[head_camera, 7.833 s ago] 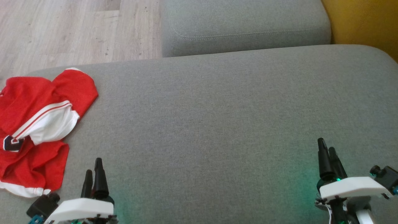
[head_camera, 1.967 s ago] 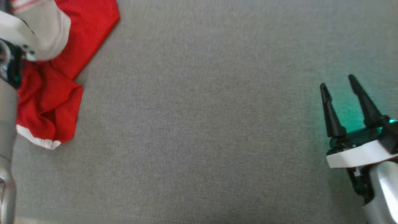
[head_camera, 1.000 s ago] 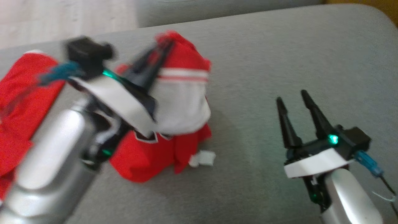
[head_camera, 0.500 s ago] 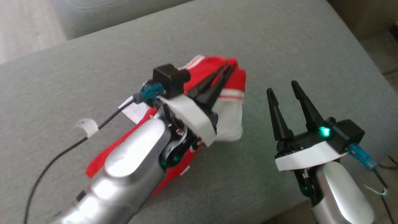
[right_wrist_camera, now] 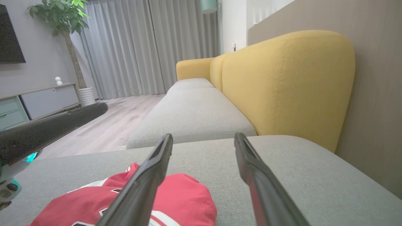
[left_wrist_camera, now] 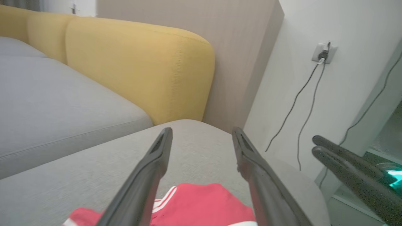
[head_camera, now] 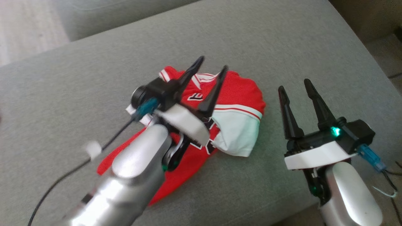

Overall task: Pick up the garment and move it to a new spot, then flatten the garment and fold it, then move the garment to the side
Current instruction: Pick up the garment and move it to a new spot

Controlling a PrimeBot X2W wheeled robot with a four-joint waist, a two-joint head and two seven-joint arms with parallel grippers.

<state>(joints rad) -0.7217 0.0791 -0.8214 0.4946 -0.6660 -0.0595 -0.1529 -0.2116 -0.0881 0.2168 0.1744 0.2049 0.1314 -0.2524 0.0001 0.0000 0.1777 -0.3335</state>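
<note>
Your left gripper [head_camera: 213, 62] hung right over the garment [head_camera: 241, 100], fingers spread wide, nothing in them. Garment lay bunched on the grey cushion [head_camera: 78, 72], nearer its right edge, long axis diagonal from the front edge toward the far right corner. Right gripper [head_camera: 293, 84] also open, just beside the white sleeve end, not touching. Both arms looked in reach for flattening, but your left forearm covered the near half. Yellow backrest [right_wrist_camera: 282, 81] well clear
</note>
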